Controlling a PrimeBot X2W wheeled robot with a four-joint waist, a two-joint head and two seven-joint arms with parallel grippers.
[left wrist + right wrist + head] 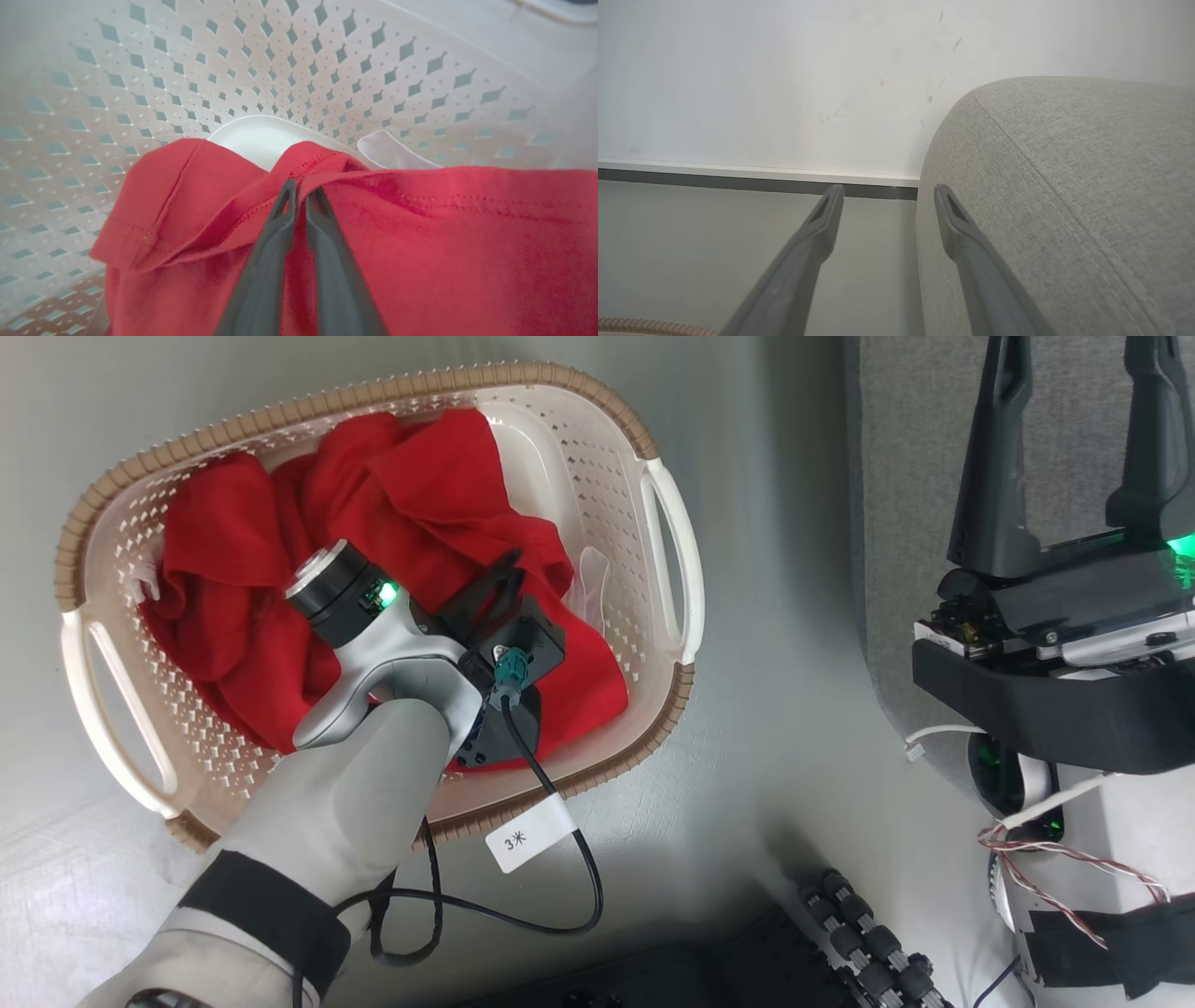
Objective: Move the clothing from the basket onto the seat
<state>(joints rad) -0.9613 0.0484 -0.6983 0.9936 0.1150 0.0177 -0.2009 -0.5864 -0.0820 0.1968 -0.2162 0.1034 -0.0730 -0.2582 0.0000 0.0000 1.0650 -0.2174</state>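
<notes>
The clothing [429, 504] is a crumpled heap of bright-red fabric lying in the cream basket [373, 397] with its brown braided rim. My left gripper [495, 593] reaches down into the heap. In the left wrist view its fingertips [303, 189] are pinched together on a stitched fold of the red clothing [467, 233], with the perforated basket wall [280, 70] behind. A bit of white fabric [387, 151] shows past the fold. My right gripper [1074, 373] is held open over the grey seat [896, 476], holding nothing. The right wrist view shows it [887, 191] beside the seat's rounded edge [1064, 186].
The basket stands on a pale grey floor [775, 616] left of the seat. A black cable with a white tag [527, 840] loops below the basket. My base's rollers [868, 943] lie at the bottom. A white wall and dark skirting [738, 182] stand beyond.
</notes>
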